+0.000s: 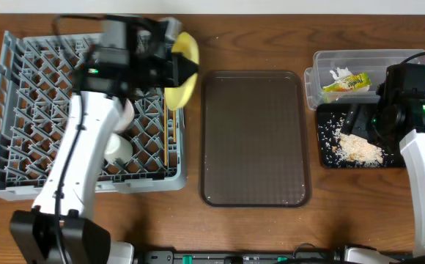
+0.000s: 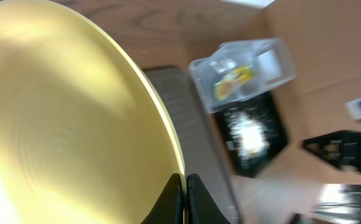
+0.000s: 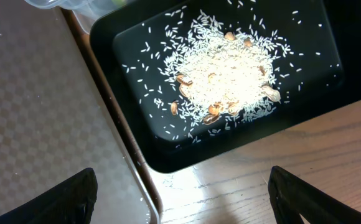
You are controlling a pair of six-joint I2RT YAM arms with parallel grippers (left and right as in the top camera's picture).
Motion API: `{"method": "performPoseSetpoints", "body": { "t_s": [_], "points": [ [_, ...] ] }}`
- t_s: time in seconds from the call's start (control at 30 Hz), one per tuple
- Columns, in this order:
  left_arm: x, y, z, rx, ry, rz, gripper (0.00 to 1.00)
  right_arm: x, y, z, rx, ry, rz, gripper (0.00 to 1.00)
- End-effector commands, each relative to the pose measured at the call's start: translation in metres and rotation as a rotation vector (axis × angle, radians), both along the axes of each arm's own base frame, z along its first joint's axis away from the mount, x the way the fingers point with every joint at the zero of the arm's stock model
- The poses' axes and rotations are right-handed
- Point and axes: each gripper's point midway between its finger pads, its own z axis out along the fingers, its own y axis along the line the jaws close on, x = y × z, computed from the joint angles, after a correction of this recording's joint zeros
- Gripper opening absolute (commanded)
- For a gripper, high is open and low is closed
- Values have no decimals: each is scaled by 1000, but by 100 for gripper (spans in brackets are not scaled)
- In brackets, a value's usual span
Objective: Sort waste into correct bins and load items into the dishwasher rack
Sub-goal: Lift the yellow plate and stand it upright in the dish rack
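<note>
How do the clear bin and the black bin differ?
The clear bin is see-through; the black bin is opaque and glossy. The clear bin holds a wrapper; the black bin holds rice and crumbs. Both are rectangular and similar in size.

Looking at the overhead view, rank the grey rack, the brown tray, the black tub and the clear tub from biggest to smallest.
1. grey rack
2. brown tray
3. black tub and clear tub: they look much alike, too close to rank.

Yellow plate (image 1: 181, 70), grey rack (image 1: 22, 110) — white rice (image 3: 230, 74), black tub (image 3: 126, 45).
</note>
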Motion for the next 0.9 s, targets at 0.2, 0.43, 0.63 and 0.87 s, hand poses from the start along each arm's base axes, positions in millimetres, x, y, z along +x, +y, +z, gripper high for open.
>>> {"method": "performPoseSetpoints", "body": {
  "t_s": [0.2,0.43,0.63,0.87],
  "points": [
    [-2,23,5,-296,118,-83,6,0,-4,5,-15,-12,0,86],
    [13,33,-28,-296,198,-42,6,-1,-4,4,-15,-9,0,86],
    [23,65,-69,-118,276,129,16,-1,-4,4,-15,-9,0,86],
    [19,69,-75,-73,281,132,80,6,-4,6,-12,-36,2,91]
  ]
}}
